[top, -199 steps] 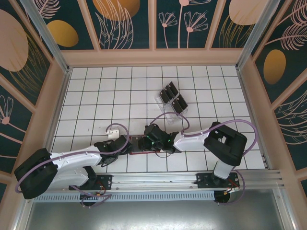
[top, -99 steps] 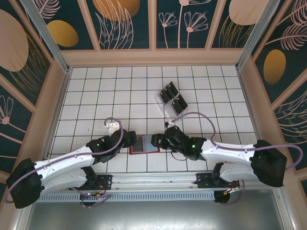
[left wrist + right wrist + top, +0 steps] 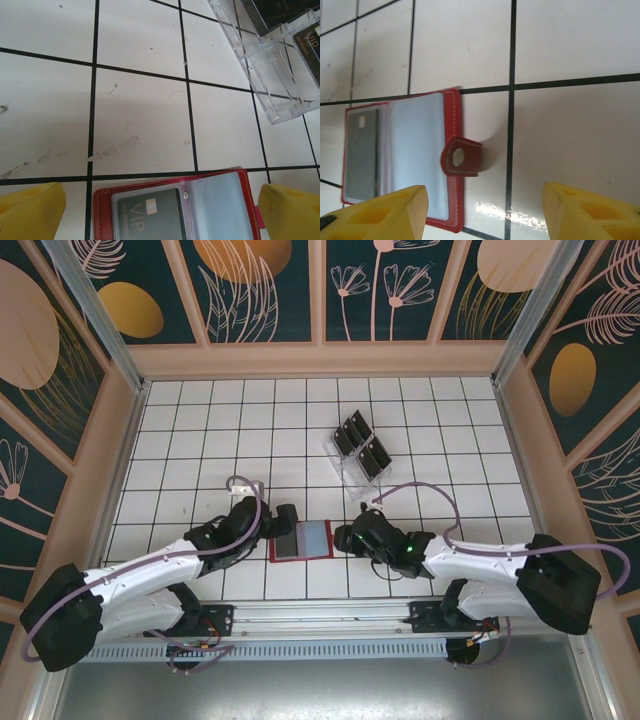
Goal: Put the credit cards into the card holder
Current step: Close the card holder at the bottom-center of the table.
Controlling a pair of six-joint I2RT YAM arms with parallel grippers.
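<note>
Lying open, card holder (image 3: 300,540) sits between left pincer (image 3: 284,521) and right pincer (image 3: 345,538).

White arm links (image 3: 140,575), black joints (image 3: 558,585), purple cables (image 3: 440,498), yellow tool fingers (image 3: 30,210)

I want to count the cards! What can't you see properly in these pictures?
- Left wrist view: the bottom edge cuts off the red card holder and the card inside it.
- Left wrist view: the clear rack runs off the top-right corner, so its cards cannot be counted.
- Top view: the rack's black cards are too small to count surely.
- Right wrist view: a yellow finger of the right tool hides part of the holder's lower edge.
</note>
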